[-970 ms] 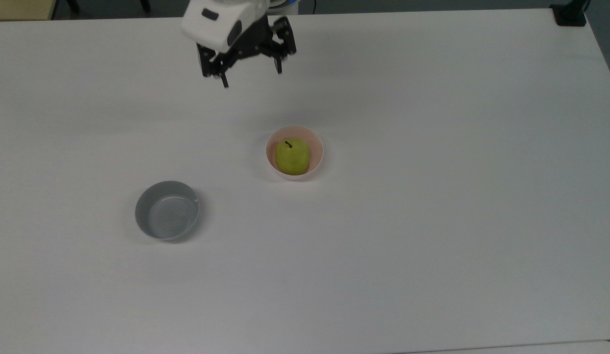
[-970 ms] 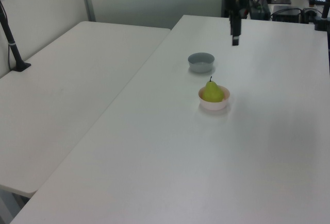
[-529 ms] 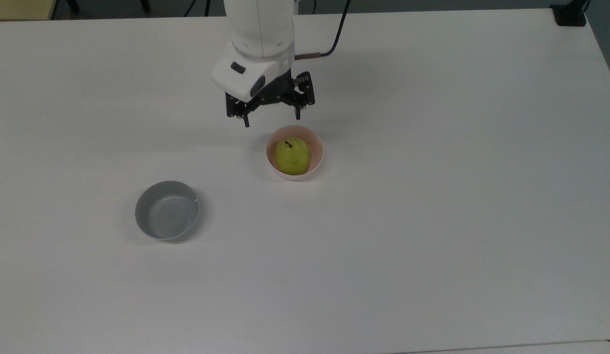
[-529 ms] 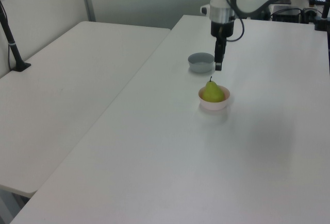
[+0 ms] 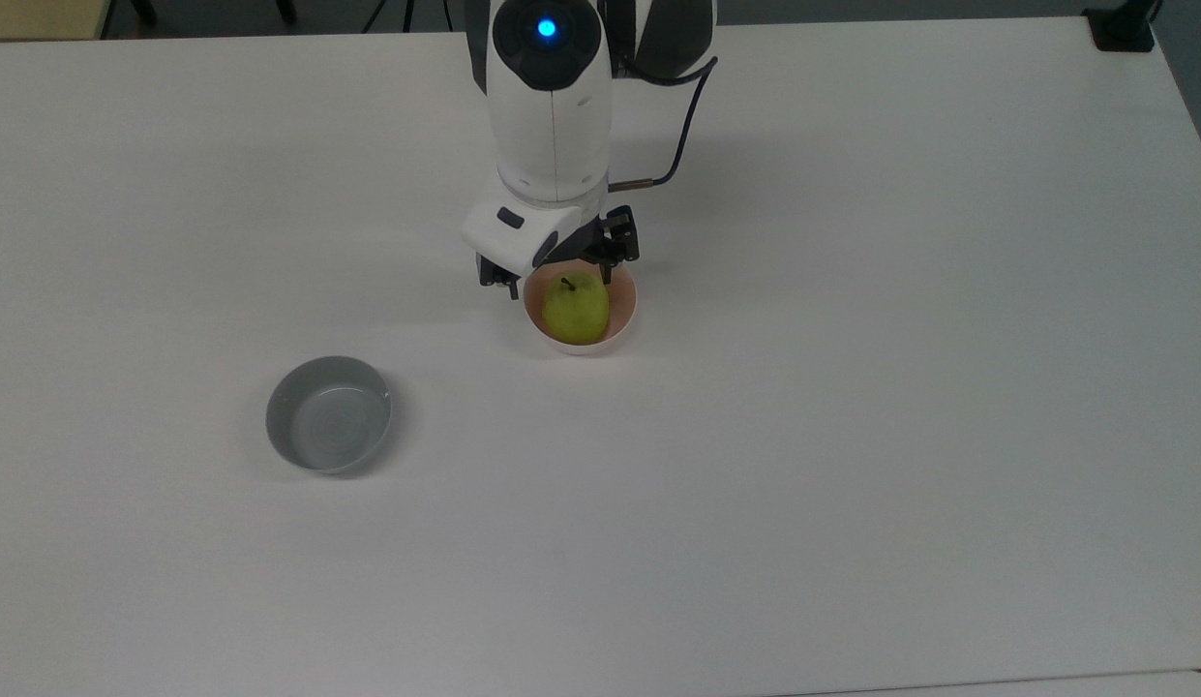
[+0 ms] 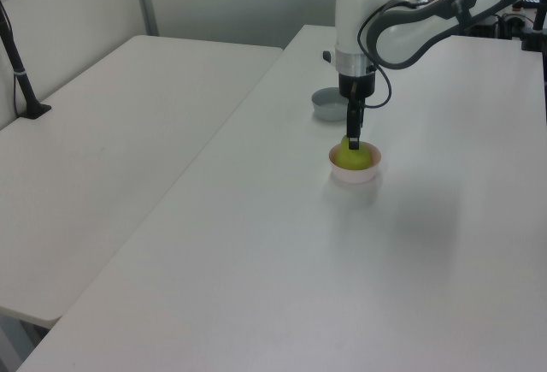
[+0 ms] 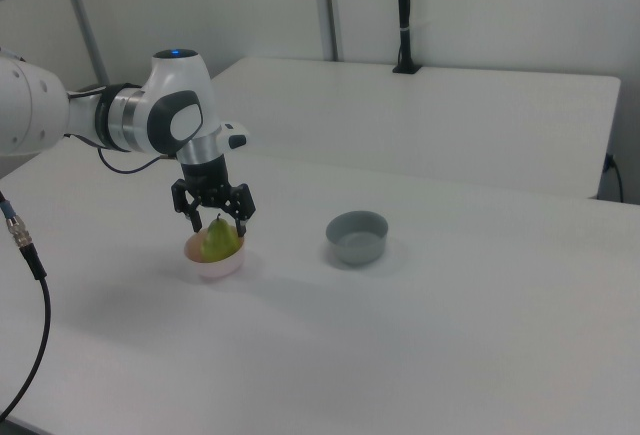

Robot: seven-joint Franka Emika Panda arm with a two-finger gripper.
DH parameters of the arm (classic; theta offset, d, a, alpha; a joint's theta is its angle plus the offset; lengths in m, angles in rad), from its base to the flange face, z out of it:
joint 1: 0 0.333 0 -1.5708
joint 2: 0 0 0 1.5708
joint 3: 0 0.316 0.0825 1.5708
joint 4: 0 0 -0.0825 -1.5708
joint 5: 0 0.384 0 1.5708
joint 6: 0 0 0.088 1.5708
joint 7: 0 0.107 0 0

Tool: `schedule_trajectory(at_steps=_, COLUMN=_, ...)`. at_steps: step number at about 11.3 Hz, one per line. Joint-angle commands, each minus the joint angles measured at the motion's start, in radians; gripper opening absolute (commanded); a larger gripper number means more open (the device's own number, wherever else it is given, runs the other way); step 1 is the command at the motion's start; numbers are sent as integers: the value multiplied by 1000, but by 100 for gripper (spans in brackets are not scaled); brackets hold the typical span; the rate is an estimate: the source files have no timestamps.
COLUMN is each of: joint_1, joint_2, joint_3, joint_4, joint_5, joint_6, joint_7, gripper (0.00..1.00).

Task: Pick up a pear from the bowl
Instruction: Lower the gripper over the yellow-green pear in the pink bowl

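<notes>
The yellow-green pear (image 5: pixel 576 312) with its dark stem sits upright in the small pale pink bowl (image 5: pixel 627 312) near the table's middle. My gripper (image 5: pixel 561 280) is open, low over the bowl's far side in the top view. Its two black fingers stand on either side of the pear's top, and I cannot tell whether they touch it. In the right view the gripper (image 7: pixel 217 226) straddles the pear (image 7: pixel 222 243) above the bowl (image 7: pixel 214 266). In the left view the gripper (image 6: pixel 353 143) hangs just over the pear (image 6: pixel 344 159) and bowl (image 6: pixel 355 174).
A wider, shallower grey bowl (image 5: pixel 328 414) stands apart on the white table (image 5: pixel 852 436), to the top view's lower left of the pink bowl. A second white table (image 6: pixel 111 124) adjoins on the left view's left. A black post (image 7: pixel 404 15) stands at the far table's edge.
The arm has come from the table's far edge down toward the pink bowl. The gripper, still open, now has its fingers either side of the pear's top. Pear and bowls have not moved.
</notes>
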Motion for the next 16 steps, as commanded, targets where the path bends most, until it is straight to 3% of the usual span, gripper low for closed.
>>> schedule_trajectory(at_steps=1, joint_1=28, joint_2=18, joint_3=-11, joint_4=-7, joint_5=0, joint_6=20, joint_7=18, gripper=100)
schedule_trajectory(at_steps=7, joint_1=29, joint_2=45, joint_3=6, joint_4=-8, joint_5=-7, joint_6=78, joint_7=22, gripper=96)
schedule_trajectory(at_steps=10, joint_1=28, joint_2=45, joint_3=8, joint_4=-14, joint_5=-5, joint_6=78, joint_7=23, gripper=56)
schedule_trajectory(at_steps=11, joint_1=26, joint_2=47, joint_3=8, joint_4=-16, joint_5=-4, joint_6=80, joint_7=23, gripper=48)
schedule_trajectory(at_steps=13, joint_1=26, joint_2=53, joint_3=8, joint_4=-16, joint_5=-3, joint_6=80, joint_7=23, gripper=19)
schedule_trajectory(at_steps=14, joint_1=26, joint_2=51, joint_3=8, joint_4=-16, joint_5=-3, joint_6=78, joint_7=21, gripper=13)
schedule_trajectory(at_steps=16, joint_1=20, joint_2=44, joint_3=8, joint_4=-13, joint_5=0, joint_6=70, joint_7=21, gripper=13)
